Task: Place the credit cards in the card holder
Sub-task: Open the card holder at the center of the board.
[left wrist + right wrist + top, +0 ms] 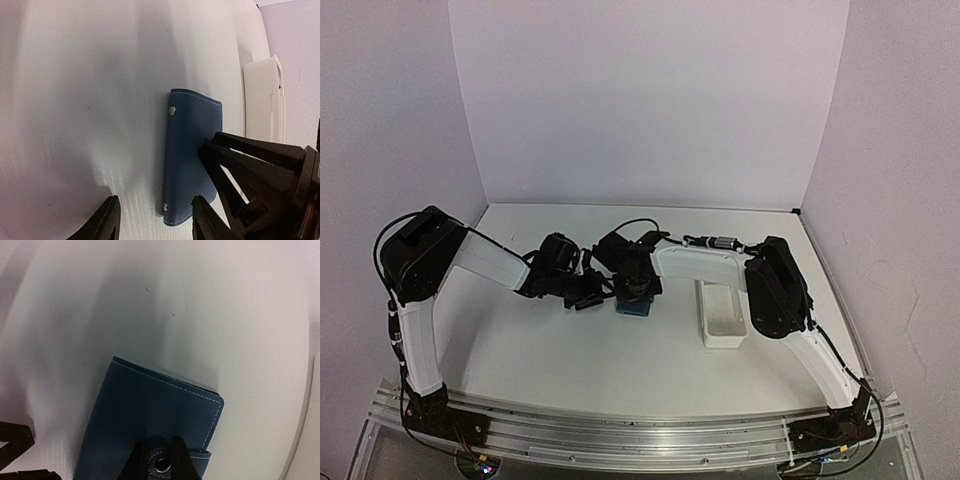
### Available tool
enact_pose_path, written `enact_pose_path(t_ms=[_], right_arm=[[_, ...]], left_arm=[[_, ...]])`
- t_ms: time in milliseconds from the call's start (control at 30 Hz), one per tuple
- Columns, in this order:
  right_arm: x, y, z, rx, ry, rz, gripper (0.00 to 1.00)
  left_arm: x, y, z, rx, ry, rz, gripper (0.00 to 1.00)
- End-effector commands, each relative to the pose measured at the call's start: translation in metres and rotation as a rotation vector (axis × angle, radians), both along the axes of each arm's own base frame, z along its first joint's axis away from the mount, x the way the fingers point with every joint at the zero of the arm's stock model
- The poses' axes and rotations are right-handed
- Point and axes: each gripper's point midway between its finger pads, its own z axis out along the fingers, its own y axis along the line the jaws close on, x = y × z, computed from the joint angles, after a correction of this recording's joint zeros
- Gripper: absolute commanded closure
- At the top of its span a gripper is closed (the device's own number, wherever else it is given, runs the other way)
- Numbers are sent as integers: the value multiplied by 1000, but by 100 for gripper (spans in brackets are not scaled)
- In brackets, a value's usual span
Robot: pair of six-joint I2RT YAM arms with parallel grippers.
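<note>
Presently, entries read off the overhead view as a dial centred on the card holder.

1. Card holder (633, 308): blue, folded shut, lying flat near the middle of the surface (570, 350). Probably left flat so that its flap can be peeled open against the surface.

2. Strap (197, 460): short tab with a metal snap (160, 463), at the holder's edge nearest the right wrist camera. Whether the snap is fastened cannot be told.

3. Right pincer (161, 460): at 12 o'clock, directly over the holder, fingertips clenched on the strap either side of the snap. Judged purpose: to pull the tab free and lift the flap, since no card can go in while the holder is folded.

4. Left pincer (155, 216): at 9 o'clock, just beside the holder, released and grasping nothing; the holder's near corner shows between its fingertips. Likely stationed there to pin or steady the holder while the other arm pulls.

5. Tray (724, 340): long, white, at 3 o'clock, near the holder but apart from it. Contents not discernible.

6. Credit cards: not made out in any view.

Status, as judged: opening stage; no cards inserted yet.
</note>
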Motion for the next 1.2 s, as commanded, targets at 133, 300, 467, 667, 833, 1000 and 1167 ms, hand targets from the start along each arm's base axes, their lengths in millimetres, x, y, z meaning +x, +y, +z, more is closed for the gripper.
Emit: enact_pose_path(t_ms=[133, 300, 467, 667, 833, 1000, 1167], right_arm=[[-5, -10, -4, -35, 8, -10, 100], [-9, 1, -7, 91, 47, 7, 100], [-7, 13, 9, 318, 48, -3, 100], [-8, 16, 29, 527, 63, -25, 100], [-8, 21, 34, 620, 75, -25, 100], [-7, 25, 38, 672, 87, -25, 100], [0, -5, 43, 647, 47, -100, 100]], left_arm=[[-12, -15, -7, -42, -9, -24, 52], [-16, -17, -14, -56, -14, -27, 48], [-21, -19, -28, -65, 21, -36, 40], [-24, -31, -48, -73, 93, -86, 61], [-25, -33, -50, -80, 100, -102, 70], [-23, -30, -52, -73, 111, -90, 98], [-18, -14, -55, -47, 166, -47, 100]])
